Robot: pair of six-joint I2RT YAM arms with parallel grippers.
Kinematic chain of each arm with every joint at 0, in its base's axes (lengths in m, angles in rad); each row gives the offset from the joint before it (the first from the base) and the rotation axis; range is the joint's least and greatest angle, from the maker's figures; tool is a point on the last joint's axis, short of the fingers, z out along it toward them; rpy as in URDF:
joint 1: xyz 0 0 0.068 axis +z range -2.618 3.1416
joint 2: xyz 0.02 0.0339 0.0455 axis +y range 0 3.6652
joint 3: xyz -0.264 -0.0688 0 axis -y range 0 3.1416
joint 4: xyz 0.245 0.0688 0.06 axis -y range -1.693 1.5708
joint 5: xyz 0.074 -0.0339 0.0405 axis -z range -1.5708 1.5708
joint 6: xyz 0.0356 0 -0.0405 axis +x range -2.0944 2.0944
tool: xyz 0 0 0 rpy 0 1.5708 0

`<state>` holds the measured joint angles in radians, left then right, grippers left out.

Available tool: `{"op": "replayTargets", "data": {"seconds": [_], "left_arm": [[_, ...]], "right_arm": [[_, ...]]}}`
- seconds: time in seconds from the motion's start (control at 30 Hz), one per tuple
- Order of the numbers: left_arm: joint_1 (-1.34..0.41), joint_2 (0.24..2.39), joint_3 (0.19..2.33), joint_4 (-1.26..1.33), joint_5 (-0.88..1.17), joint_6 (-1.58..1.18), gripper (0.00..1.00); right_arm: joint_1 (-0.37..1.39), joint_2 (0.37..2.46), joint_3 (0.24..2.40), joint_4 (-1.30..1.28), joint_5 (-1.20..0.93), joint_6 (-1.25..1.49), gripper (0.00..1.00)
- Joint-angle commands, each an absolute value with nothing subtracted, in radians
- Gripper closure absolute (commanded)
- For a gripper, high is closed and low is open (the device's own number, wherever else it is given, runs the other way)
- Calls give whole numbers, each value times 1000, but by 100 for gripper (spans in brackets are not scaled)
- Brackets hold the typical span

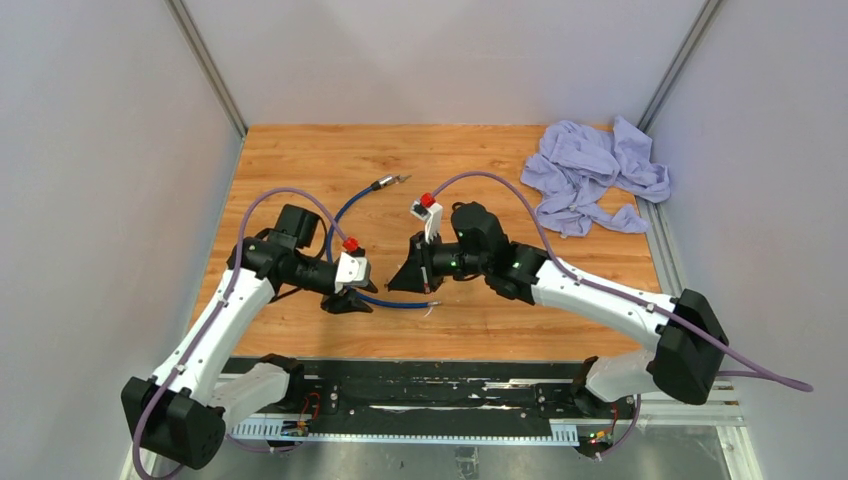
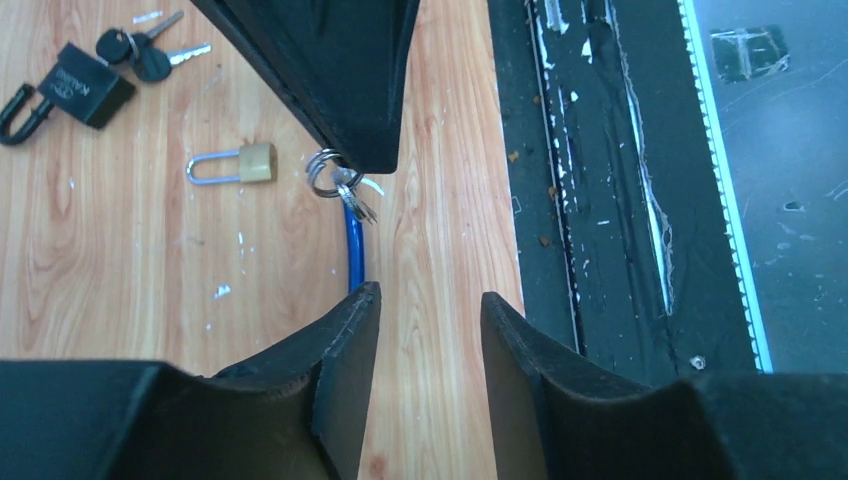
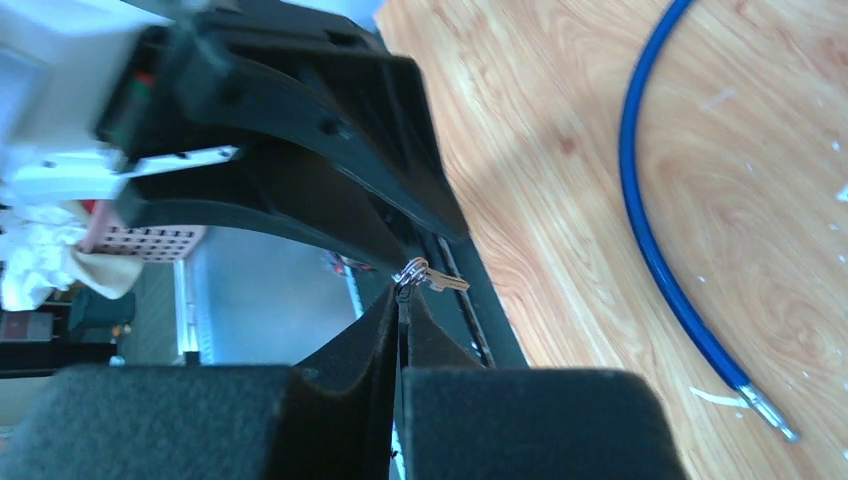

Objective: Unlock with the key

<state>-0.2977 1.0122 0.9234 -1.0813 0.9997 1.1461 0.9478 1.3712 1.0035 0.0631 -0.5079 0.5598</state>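
Note:
My right gripper [image 1: 407,281] [image 3: 402,296] is shut on a small ring of keys [image 3: 436,280], held well above the table. In the left wrist view the ring and keys [image 2: 343,190] hang from the right gripper's black fingers [image 2: 335,90]. A small brass padlock [image 2: 242,163] with a silver shackle lies on the wood just left of the keys. My left gripper [image 1: 350,298] [image 2: 430,302] is open and empty, facing the right gripper a short way off. The brass padlock is hidden in the top view.
A blue cable [image 1: 345,212] [image 2: 353,250] [image 3: 655,240] curves across the wooden table [image 1: 300,160] under both grippers. A black padlock [image 2: 75,88] with its own keys [image 2: 140,50] lies farther off. A lilac cloth [image 1: 592,175] sits at the back right. A black rail [image 2: 600,200] runs along the near edge.

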Motion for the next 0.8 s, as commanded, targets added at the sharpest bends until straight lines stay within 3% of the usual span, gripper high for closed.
{"op": "replayTargets", "data": {"seconds": [0.0,0.77], "left_arm": [[-308,1038,970,-1090,1113,1187,55],[-321,1086,1121,-1091,1174,1094,62]], "right_arm": [[922,1338,1064,108,-575,629,99],[896,1357,1031,257,-662,762,100]]}}
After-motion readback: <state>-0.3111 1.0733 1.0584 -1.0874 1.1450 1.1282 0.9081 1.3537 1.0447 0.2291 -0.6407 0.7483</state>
